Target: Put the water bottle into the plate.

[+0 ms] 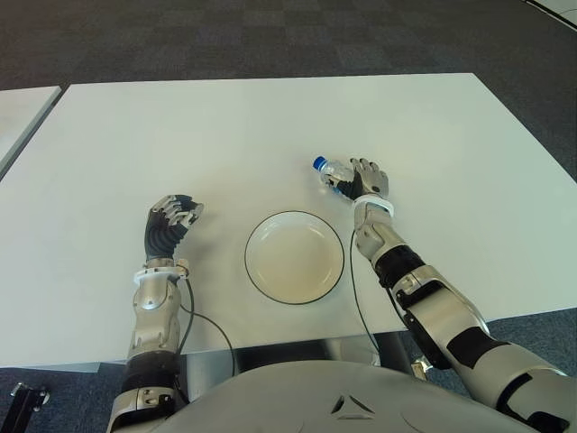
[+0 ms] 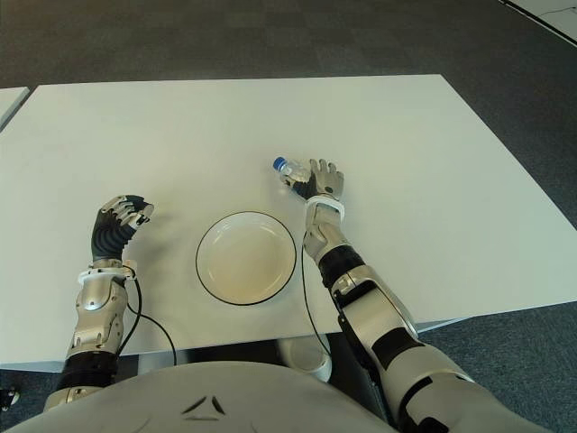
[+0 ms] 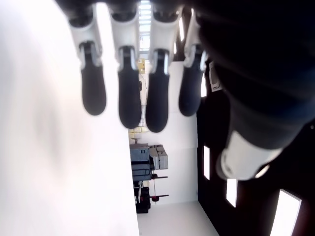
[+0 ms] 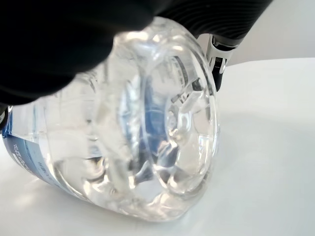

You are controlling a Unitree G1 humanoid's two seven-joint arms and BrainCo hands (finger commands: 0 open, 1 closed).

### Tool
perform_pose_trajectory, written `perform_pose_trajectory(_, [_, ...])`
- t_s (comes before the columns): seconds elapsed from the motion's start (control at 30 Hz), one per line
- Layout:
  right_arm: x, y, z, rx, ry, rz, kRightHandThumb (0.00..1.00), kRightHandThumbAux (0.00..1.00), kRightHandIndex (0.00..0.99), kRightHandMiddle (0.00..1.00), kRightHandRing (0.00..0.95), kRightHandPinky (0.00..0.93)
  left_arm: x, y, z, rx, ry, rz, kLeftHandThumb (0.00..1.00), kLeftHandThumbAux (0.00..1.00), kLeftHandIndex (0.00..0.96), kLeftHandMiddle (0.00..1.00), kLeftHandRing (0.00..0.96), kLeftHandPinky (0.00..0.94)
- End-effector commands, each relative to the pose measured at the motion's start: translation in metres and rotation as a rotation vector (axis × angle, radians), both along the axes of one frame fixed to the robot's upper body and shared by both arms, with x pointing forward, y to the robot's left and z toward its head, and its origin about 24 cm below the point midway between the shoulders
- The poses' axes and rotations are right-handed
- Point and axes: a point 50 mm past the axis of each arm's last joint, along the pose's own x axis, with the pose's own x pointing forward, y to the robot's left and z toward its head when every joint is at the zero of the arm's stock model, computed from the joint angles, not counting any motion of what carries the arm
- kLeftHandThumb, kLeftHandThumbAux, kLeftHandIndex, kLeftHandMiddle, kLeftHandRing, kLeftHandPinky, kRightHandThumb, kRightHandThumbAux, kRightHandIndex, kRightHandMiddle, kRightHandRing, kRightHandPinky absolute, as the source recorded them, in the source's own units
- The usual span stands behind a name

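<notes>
Nearest the robot, the black-rimmed plate point(image 1: 294, 257) sits empty on the white table point(image 1: 270, 126), with the left hand point(image 1: 169, 225) idle to its left, fingers loosely curled around nothing. Farther off and right of the plate, the right hand point(image 1: 365, 180) is open at the clear water bottle point(image 1: 332, 174), which lies on its side on the table, blue cap point(image 1: 318, 163) pointing far-left. Risk, as judged: the smooth, rounded, water-filled body may roll or slip from a top-down grasp during the lift, and a bottle laid in the shallow plate may roll out over the rim.

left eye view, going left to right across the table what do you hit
left hand → plate → water bottle, lying on its side → right hand, open at the bottle
</notes>
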Motion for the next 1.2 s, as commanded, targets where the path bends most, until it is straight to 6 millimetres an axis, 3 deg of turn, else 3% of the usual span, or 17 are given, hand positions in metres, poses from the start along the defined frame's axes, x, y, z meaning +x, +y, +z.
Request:
perform_pose_trajectory(0.03, [-0.027,-0.011,-0.044,0.009,0.212,-0.069,0.534,0.175,0.000,0.000,0.000,0.000,-0.002,-0.001,-0.003,-0.004,0.019,-0.001,0.705,0.713,0.430,0.481,0.473,0.474])
perform_pose_trajectory(0.5, [-0.021,-0.018,-0.049,-0.058,0.292,-0.068,0.531,0.184,0.000,0.000,0.000,0.000,-0.003,0.001,-0.003,-0.010,0.010,0.009,0.706,0.712,0.430,0.492,0.480,0.479])
perform_pose_trajectory(1.2, [-0.007,-0.026,-0.037,-0.195,0.295,0.033,0.589,0.306,0.000,0.000,0.000,0.000,-0.007,0.001,-0.002,-0.010,0.002,0.016,0.706,0.711,0.431,0.502,0.487,0.483])
